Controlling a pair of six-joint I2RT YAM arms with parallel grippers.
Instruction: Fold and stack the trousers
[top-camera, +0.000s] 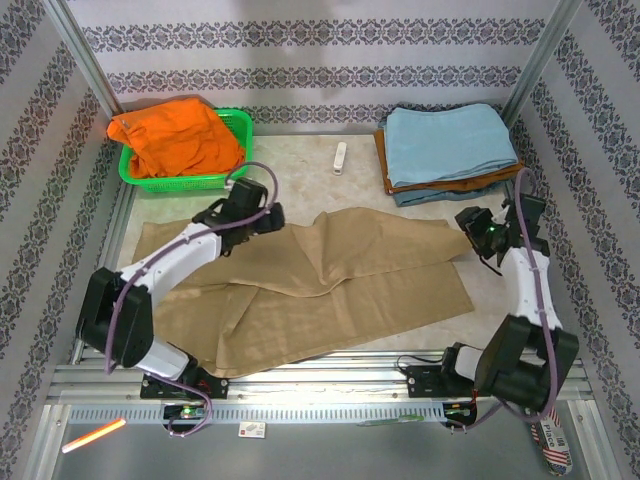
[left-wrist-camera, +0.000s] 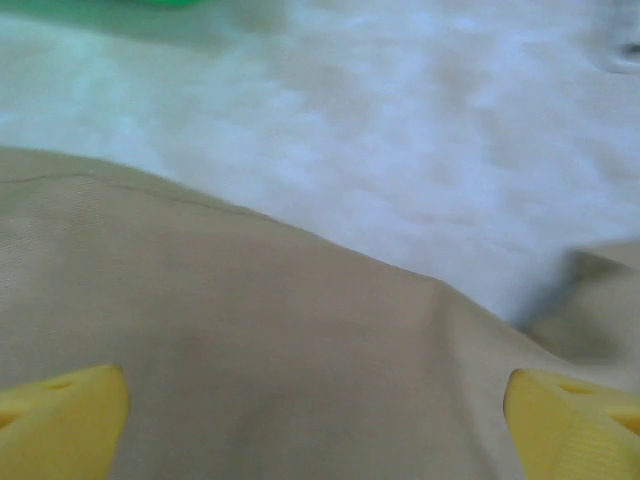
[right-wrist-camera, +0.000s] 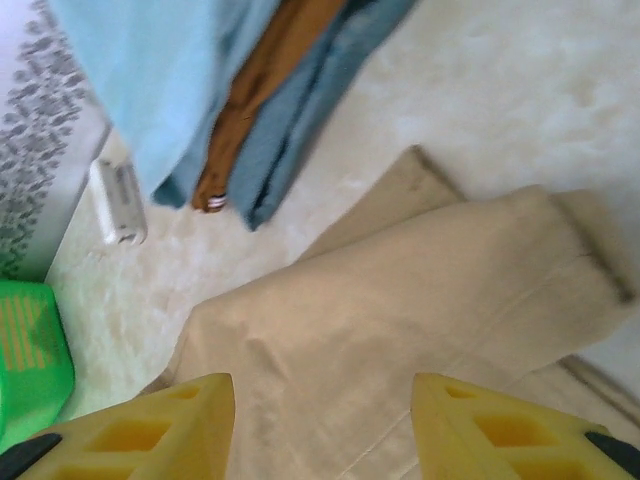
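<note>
The khaki-tan trousers lie spread across the middle of the table, one layer folded over another, with a crease running through the centre. My left gripper hangs over their far left edge; its yellow fingers stand wide apart above the tan cloth, nothing between them. My right gripper hovers at the trousers' right end, near the hem. Its yellow fingers are half open over the folded tan leg, gripping nothing.
A green basket holding an orange garment sits at the back left. A stack of folded cloth, light blue on top, sits at the back right. A small white object lies between them. Walls enclose the table.
</note>
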